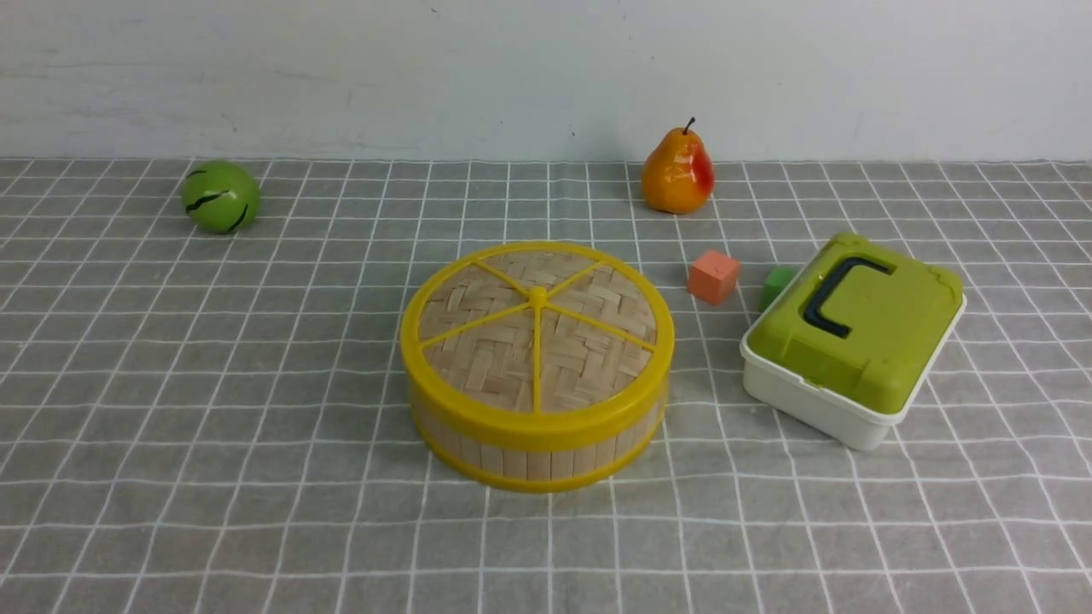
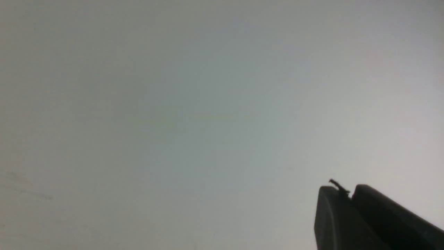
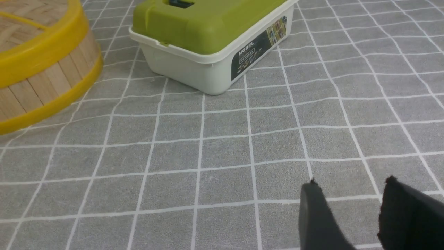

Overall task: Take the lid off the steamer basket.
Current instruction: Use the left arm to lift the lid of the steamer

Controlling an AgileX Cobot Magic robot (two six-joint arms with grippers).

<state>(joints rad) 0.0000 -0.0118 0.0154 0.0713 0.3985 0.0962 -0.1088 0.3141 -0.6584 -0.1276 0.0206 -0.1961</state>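
Shows lid [image 1: 486, 362] seated flat on steamer basket [image 1: 539, 463], mid-desk [image 1: 256, 512], yellow rim overhanging basket wall all round what's visible, small centre knob [image 1: 537, 297] up. Has wide stretch of gridded cloth between basket and near side of frame, another toward left side. Right of basket, leaves narrower strip before white box [image 1: 810, 392] with green lid [image 1: 896, 311], set at an angle. Between basket and box, includes orange block [image 1: 713, 277], just beside green block [image 1: 777, 286], partly hidden by box. Near far edge by wall [image 1: 512, 77], puts pear [image 1: 678, 172] upright beyond orange block and green ball [image 1: 220, 197] well apart to left. In left wrist view, shows left hand [image 2: 347, 191] closed, fingers together, against pale blurred background. In right wrist view, shows right hand [image 3: 352, 184] apart at fingertips, over gridded cloth, nothing between.
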